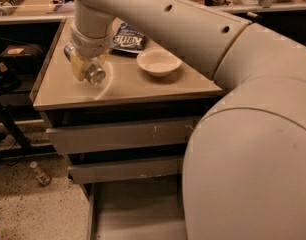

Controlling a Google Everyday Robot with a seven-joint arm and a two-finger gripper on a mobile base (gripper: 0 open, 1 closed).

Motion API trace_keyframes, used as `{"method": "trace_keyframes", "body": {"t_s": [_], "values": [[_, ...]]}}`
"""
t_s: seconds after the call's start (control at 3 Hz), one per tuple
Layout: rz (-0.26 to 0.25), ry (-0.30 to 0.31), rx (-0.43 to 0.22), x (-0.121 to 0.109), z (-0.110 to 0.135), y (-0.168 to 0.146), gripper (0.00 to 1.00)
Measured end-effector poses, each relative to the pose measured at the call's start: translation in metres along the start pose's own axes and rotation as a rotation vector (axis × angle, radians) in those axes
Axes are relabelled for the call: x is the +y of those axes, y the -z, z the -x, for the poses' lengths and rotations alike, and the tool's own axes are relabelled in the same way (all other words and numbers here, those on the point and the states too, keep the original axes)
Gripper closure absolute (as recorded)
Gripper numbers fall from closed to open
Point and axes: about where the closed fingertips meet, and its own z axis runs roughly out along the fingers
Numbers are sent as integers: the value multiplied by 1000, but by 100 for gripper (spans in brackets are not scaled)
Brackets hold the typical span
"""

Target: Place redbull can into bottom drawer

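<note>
My gripper (85, 66) hangs from the wrist over the left part of the cabinet top (143, 86). It is shut on the redbull can (95, 75), which lies on its side with a shiny round end facing me, just above the top. The bottom drawer (135, 209) is pulled out under the cabinet, and its flat grey floor shows. My large arm link (253, 149) covers the drawer's right part.
A white bowl (158, 61) and a dark blue crisp bag (128, 36) sit on the top to the right of the gripper. Two upper drawers (123, 134) are closed. A small bottle (40, 173) lies on the floor at the left, near dark equipment (5, 79).
</note>
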Motion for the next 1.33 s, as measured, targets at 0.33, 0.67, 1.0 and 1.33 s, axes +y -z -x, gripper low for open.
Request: {"method": "trace_keyframes", "body": {"t_s": [0.33, 0.67, 1.0, 1.33], "values": [[0, 1, 2, 0, 0, 0, 100], [3, -12, 28, 12, -18, 3, 100], [0, -56, 49, 34, -49, 11, 100], [7, -111, 102, 66, -96, 15, 100]]}}
